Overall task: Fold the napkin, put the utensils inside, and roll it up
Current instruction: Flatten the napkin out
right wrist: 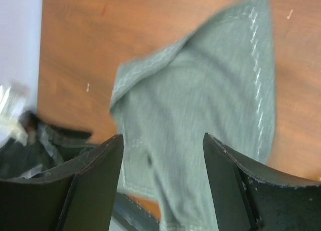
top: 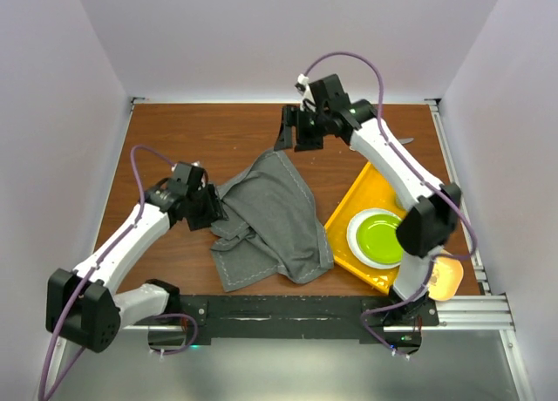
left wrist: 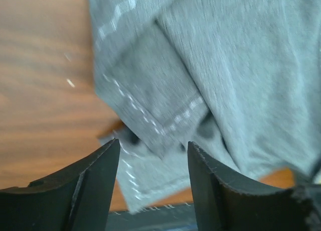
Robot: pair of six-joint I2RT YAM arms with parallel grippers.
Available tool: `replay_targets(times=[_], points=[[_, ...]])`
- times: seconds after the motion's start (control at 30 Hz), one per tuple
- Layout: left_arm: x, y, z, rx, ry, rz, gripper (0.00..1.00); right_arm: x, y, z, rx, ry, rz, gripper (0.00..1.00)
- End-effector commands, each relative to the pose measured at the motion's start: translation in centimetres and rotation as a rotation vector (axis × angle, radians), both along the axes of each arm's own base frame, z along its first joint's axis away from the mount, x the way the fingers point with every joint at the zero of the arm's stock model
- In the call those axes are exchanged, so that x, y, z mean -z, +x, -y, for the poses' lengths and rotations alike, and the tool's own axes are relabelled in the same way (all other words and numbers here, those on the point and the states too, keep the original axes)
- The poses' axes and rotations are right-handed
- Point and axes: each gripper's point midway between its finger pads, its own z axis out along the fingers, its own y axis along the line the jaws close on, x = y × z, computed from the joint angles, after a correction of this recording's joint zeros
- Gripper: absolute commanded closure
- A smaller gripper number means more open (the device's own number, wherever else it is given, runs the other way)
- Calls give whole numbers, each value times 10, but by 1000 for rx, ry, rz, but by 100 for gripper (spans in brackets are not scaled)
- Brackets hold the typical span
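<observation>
Napkin [top: 272, 220], dark grey with pale stitching along the hem, crumpled and partly folded over itself on the middle of the wooden table [top: 192, 135], just left of the yellow tray [top: 347, 211]. Touching the tray's left edge or only beside it: cannot tell.

Left gripper [top: 214, 211] at the cloth's left edge, spread apart and pinching nothing. From the left wrist, black fingers [left wrist: 93, 178] wide of each other, rumpled folds and stitched hems lying beyond the gap, bare wood to the left. Contact with the cloth not discernible.

Right gripper [top: 295, 138] over the far side of the table, just beyond the napkin's far corner, likewise spread and empty. From the right wrist, fingers [right wrist: 95, 168] apart, cloth lying below on the wood with nothing caught between the tips.

Green plate [top: 381, 237] with a white rim resting in the tray, partly hidden by the right arm. Yellowish object [top: 446, 279] at the table's near right corner, mostly in view beside the same arm.
</observation>
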Motion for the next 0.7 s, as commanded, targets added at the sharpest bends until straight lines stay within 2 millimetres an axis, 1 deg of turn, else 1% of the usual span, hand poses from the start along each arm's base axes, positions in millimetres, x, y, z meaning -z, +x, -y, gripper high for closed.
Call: replay_targets(times=[0.0, 0.03, 0.07, 0.1, 0.13, 0.17, 0.2, 0.27, 0.37, 0.4, 0.53, 0.57, 0.67], points=[[-5, -10, 37, -136, -300, -33, 44, -6, -46, 12, -67, 28, 1, 32], [-3, -13, 39, -143, -319, -41, 48, 6, -54, 14, -63, 30, -28, 32], [7, -21, 39, -161, -321, -76, 53, 7, -59, 15, -65, 38, -35, 32], [10, -23, 42, -170, -345, -89, 60, 3, -64, 17, -65, 48, -28, 33], [13, -25, 44, -167, -352, -97, 60, 11, -70, 20, -66, 39, -45, 32], [20, -29, 44, -172, -349, -117, 59, 13, -72, 21, -66, 33, -49, 33], [22, -30, 44, -179, -351, -121, 57, 13, -73, 23, -60, 28, -46, 32], [27, -32, 42, -196, -342, -136, 54, 12, -76, 28, -60, 14, -35, 32], [32, -31, 38, -236, -326, -134, 53, 8, -78, 32, -61, 2, -15, 32], [32, -28, 37, -252, -330, -122, 53, 8, -78, 33, -59, 0, -14, 32], [40, -26, 36, -272, -317, -133, 56, 7, -81, 34, -64, 4, -10, 32], [40, -25, 35, -275, -312, -128, 58, 7, -82, 34, -65, 6, -9, 32], [40, -23, 32, -287, -295, -128, 60, 9, -84, 35, -66, 2, -14, 32]])
